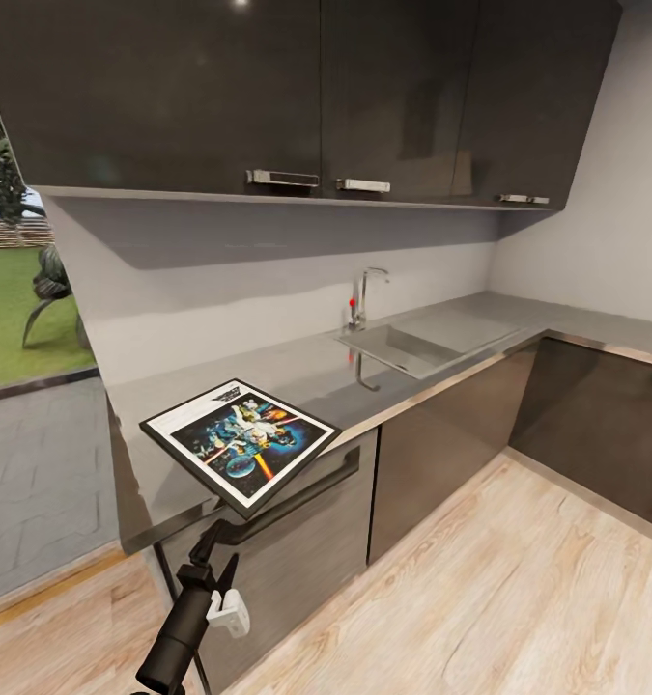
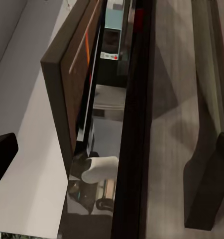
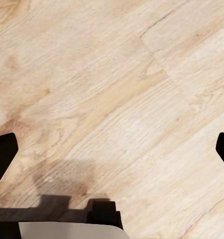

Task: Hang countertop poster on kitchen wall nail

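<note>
Showing the poster (image 1: 239, 442) tilted face up at the near left end of the kitchen countertop (image 1: 441, 326), its far corner over the grey worktop and its near corner jutting past the front edge, above the long dark handle (image 1: 318, 483) of the cabinet front (image 1: 297, 550) below

Reaching up from the near left, the left gripper (image 1: 221, 531) on its black arm, meeting the poster's near edge from underneath; not possible to tell from the head view whether the fingers clamp the frame or merely sit against it

Seen from the left wrist, the poster edge-on, brown backing and black frame running away from the camera, with one black fingertip (image 2: 2, 157) off to the side, apart from the frame; grip there also unclear

Hanging over the pale wooden floor (image 3: 117, 84), the right gripper (image 3: 112, 149), its two black fingers spread wide with nothing between them

Farther along the worktop, well apart from the poster, the inset sink (image 1: 395, 346) and the chrome tap (image 1: 364, 294) against the grey wall; above, a row of glossy dark wall cabinets (image 1: 268, 87); to the right, the worktop turning the corner toward the near side over more dark doors (image 1: 596, 415)

At far left, grass and plants (image 1: 21, 299) beyond the glazing
</note>
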You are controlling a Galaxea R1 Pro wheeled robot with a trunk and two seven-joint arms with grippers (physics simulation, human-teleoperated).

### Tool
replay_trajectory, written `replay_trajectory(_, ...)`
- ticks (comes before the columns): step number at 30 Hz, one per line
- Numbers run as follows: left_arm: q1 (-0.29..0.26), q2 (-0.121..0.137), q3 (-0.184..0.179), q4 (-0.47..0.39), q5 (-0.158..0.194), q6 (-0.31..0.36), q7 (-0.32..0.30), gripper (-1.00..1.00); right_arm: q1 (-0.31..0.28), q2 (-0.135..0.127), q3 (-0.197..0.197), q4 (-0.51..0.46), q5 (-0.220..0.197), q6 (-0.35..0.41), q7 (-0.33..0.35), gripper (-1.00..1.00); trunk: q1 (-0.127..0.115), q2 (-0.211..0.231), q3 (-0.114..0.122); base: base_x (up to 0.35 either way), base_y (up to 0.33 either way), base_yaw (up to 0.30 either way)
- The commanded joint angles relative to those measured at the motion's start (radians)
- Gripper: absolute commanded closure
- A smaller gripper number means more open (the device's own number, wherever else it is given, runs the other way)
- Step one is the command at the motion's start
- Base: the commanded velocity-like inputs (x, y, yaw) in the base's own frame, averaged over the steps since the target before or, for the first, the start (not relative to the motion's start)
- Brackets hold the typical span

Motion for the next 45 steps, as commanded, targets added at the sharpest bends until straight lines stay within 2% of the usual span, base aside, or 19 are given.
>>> replay_trajectory(1,0.000,-0.001,0.003,0.000,-0.010,-0.005,0.005,-1.00,0.000,0.000,0.001,0.001,0.000,-0.003,0.000,-1.00,0.000,0.000,-0.001,0.000,0.000,0.000)
replay_trajectory(28,0.000,-0.001,0.004,-0.003,-0.010,-0.005,0.004,-1.00,0.000,0.000,0.001,0.001,0.000,-0.003,0.000,-1.00,0.000,0.000,-0.001,0.035,-0.031,0.000)
replay_trajectory(31,0.000,0.000,0.006,-0.006,-0.010,-0.005,0.004,-1.00,0.000,0.000,0.001,0.002,0.000,-0.003,0.000,-1.00,0.000,0.000,-0.001,0.000,0.000,0.000)
replay_trajectory(35,0.000,0.001,0.027,-0.025,-0.009,-0.006,0.003,-1.00,0.000,0.000,0.001,0.002,0.000,-0.003,0.000,-1.00,0.000,0.000,-0.001,0.000,0.000,0.000)
replay_trajectory(45,0.000,0.002,0.035,-0.033,-0.009,-0.006,0.003,-1.00,0.000,0.000,0.001,0.002,0.000,-0.003,0.000,-1.00,0.000,0.000,-0.001,0.000,0.000,0.000)
